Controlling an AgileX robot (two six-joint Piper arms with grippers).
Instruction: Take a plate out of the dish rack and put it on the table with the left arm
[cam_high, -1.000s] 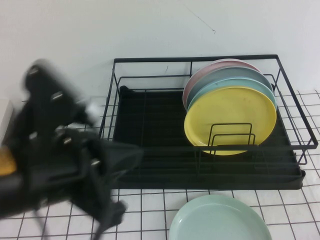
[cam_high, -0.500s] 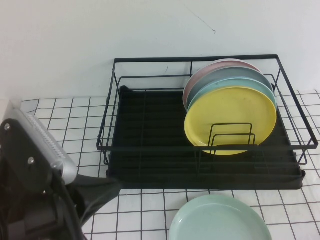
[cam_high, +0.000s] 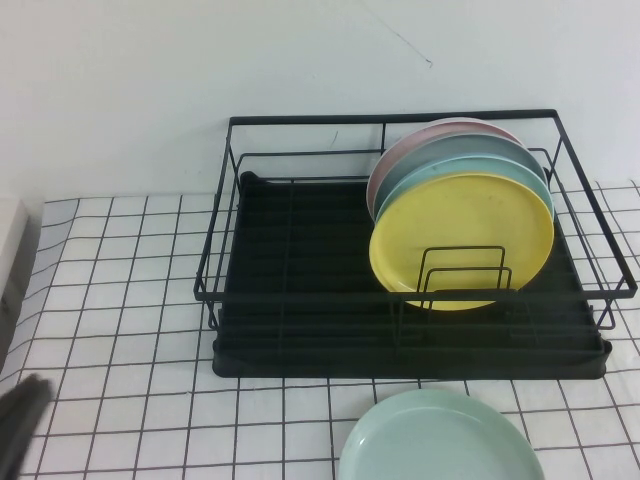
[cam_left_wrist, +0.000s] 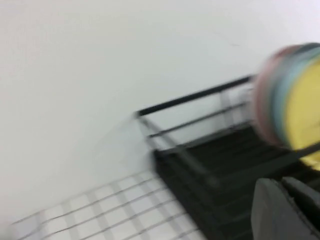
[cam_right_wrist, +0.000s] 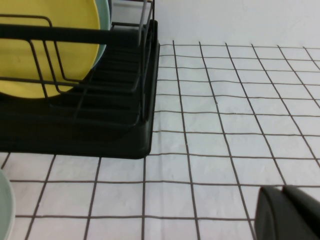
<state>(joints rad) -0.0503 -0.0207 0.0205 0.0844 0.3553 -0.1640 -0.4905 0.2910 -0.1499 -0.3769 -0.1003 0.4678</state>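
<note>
The pale mint-green plate (cam_high: 440, 440) lies flat on the gridded table (cam_high: 120, 280) in front of the black dish rack (cam_high: 400, 117), near the front edge. A sliver of it shows in the right wrist view (cam_right_wrist: 4, 205). A dark bit of the left arm (cam_high: 18, 420) shows at the front left corner, far from the plate. My left gripper (cam_left_wrist: 286, 210) is shut and empty, and its view looks toward the rack's left end (cam_left_wrist: 200, 165). My right gripper (cam_right_wrist: 286, 212) is shut and empty, low over the table to the right of the rack (cam_right_wrist: 100, 135).
Several plates stand upright in the right half of the rack: a yellow one (cam_high: 460, 240) in front, blue, grey-green and pink ones behind. The rack's left half holds none. A white wall stands behind the rack.
The left arm has pulled back toward the front left and almost left the high view. The mint-green plate and the rack have not moved.
</note>
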